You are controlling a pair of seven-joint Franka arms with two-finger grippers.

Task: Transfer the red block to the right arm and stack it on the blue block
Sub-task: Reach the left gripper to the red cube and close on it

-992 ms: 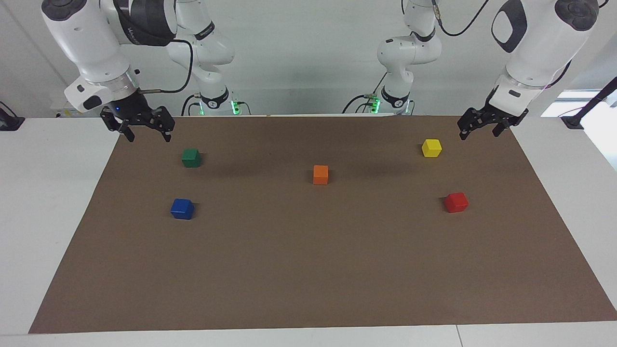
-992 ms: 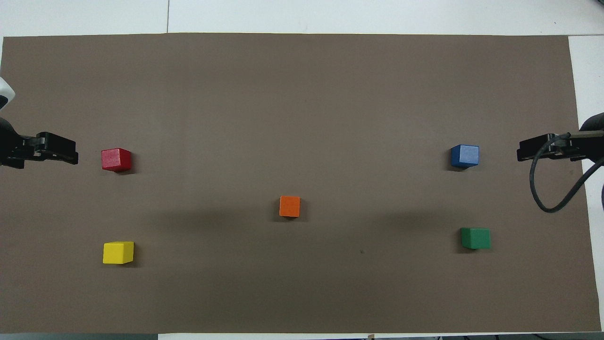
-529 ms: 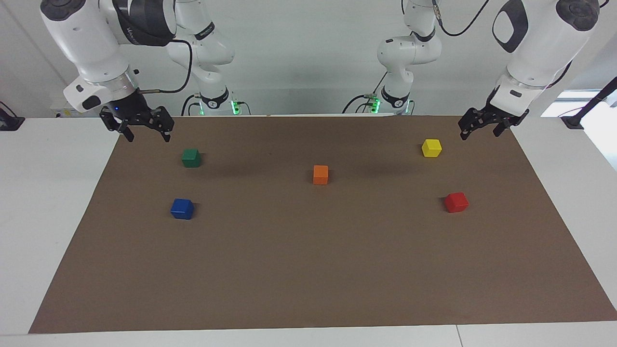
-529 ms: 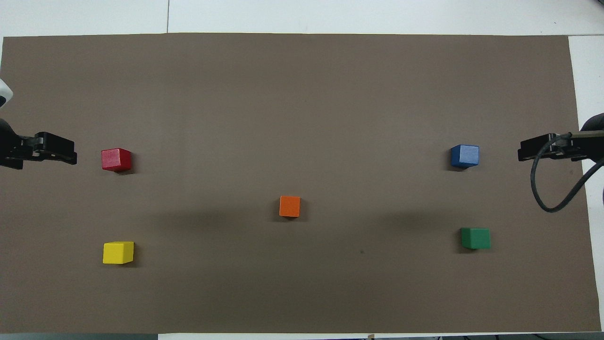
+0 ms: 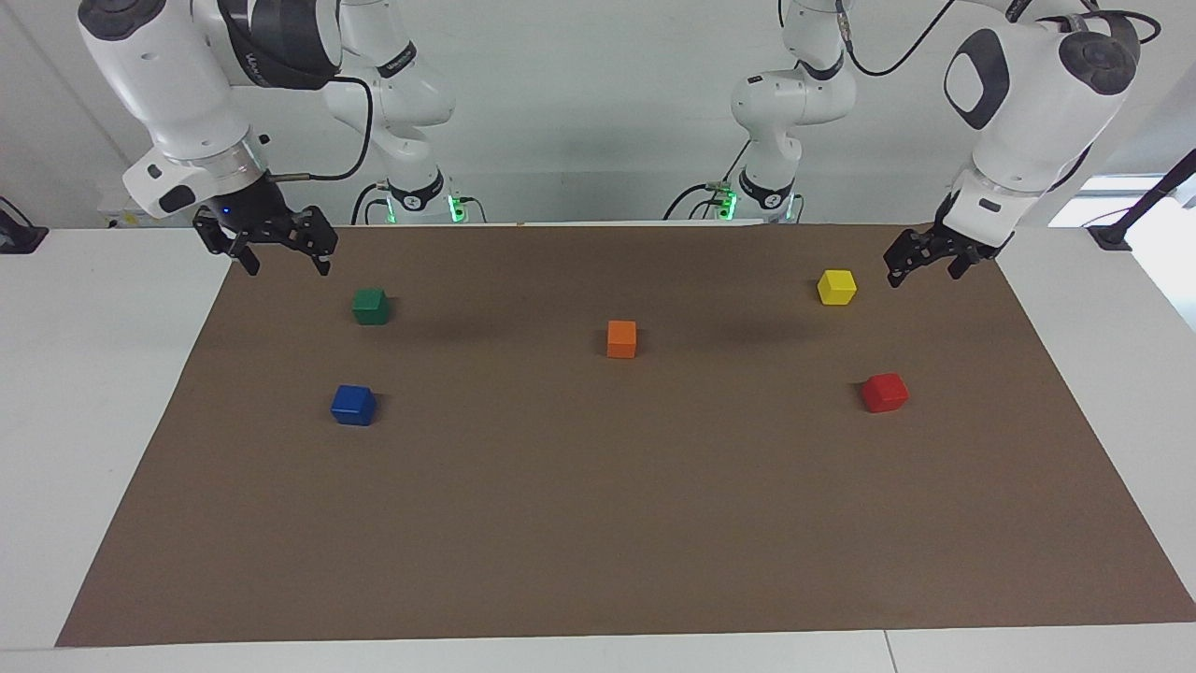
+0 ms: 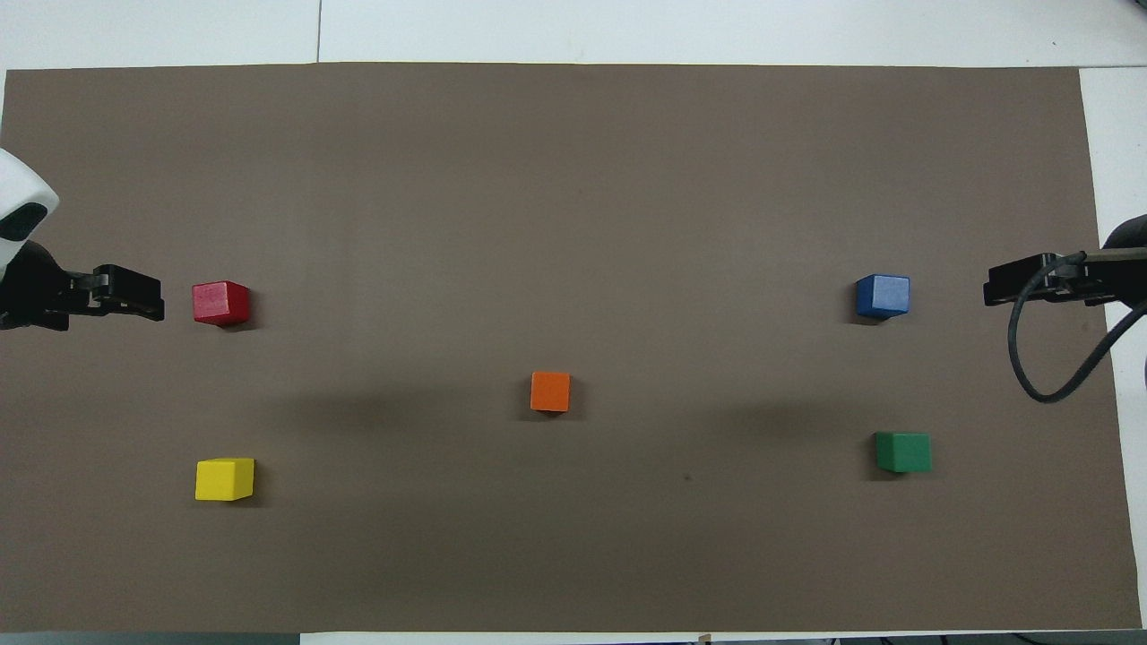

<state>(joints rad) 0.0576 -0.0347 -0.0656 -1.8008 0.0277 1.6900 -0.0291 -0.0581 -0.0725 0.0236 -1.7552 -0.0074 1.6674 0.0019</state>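
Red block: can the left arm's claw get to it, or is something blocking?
Probably yes. The red block sits alone on the brown mat, at the left arm's end. The left gripper hangs open in the air above that end. The yellow block is nearest but not in between.

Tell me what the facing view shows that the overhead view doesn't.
Only the facing view shows much of both arms, and the left gripper and right gripper raised, open and empty. Only the overhead view shows every block's top face squarely. Both show the red block, blue block, orange block, yellow block and green block apart on the brown mat.
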